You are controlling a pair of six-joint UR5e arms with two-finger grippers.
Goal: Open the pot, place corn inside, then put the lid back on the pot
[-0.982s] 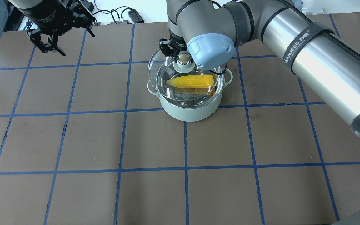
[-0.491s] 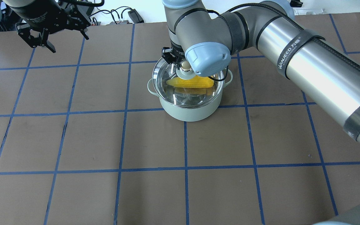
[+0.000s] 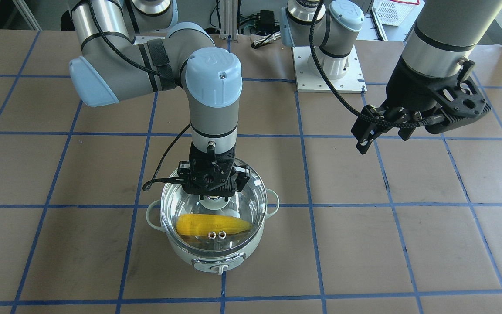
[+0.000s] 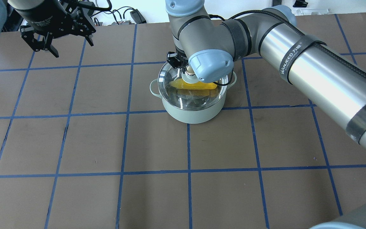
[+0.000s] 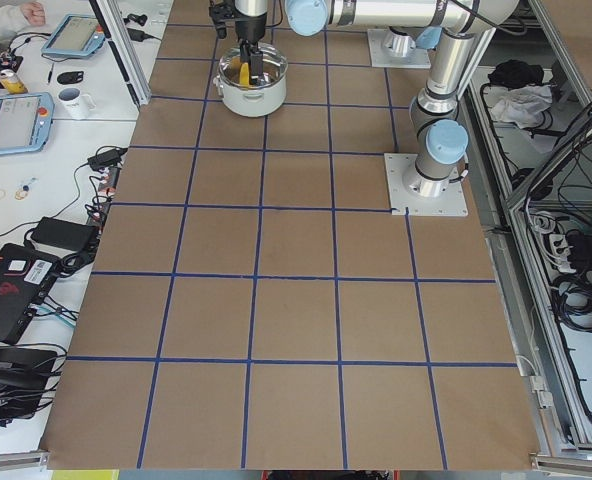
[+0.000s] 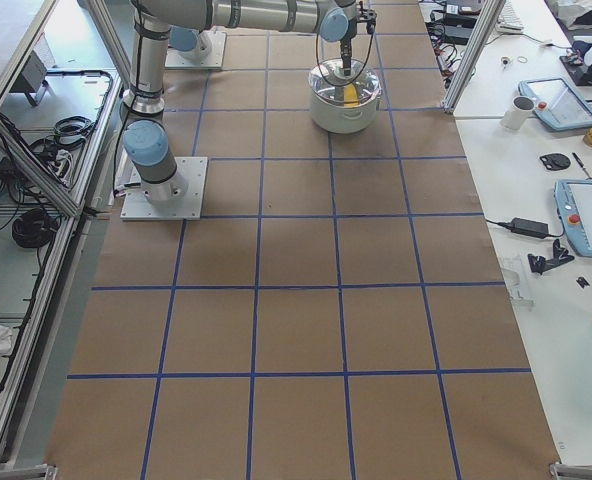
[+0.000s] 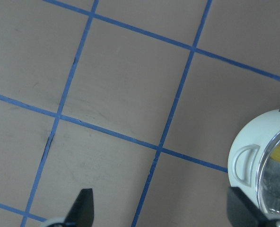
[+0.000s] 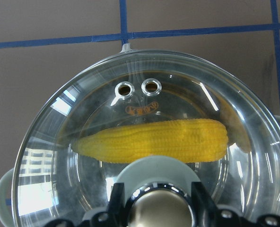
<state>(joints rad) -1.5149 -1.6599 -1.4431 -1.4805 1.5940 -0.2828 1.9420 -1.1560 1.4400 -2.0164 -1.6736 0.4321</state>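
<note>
Centrally on the table (image 4: 106, 143) stands the pot (image 4: 195, 114), pale mint-green, with a loop handle at each side and its control knob (image 3: 218, 267) turned toward the front-facing camera. Inside it lies the corn (image 3: 211, 223), a yellow cob set across the steel interior and seen through the glass from above (image 8: 154, 139). The lid (image 3: 177, 205) covers the pot's mouth, its rim lined up with the pot's rim in the overhead view (image 4: 170, 76); whether it rests fully on the rim or sits a little above it cannot be told. Two metal-ringed vent holes (image 8: 124, 88) lie on the side of the lid nearest the control knob.

The right gripper (image 3: 214, 198) comes straight down over the pot's middle, and its fingers (image 8: 116, 198) are closed on either side of the lid's round knob (image 8: 161, 210), so that it grasps the lid by that knob. In the overhead view the right arm's pale-blue wrist joint hides part of the lid and one end of the cob.

The left gripper (image 4: 44, 51) hangs above bare table near the far edge, well apart from the pot. Its fingers (image 7: 83, 208) are spread wide and hold nothing; its wrist camera shows only the taped grid and, at the right edge, one side handle of the pot (image 7: 241, 156). From the two side cameras, the pot (image 6: 341, 112) appears small at the far end of the table.
</note>
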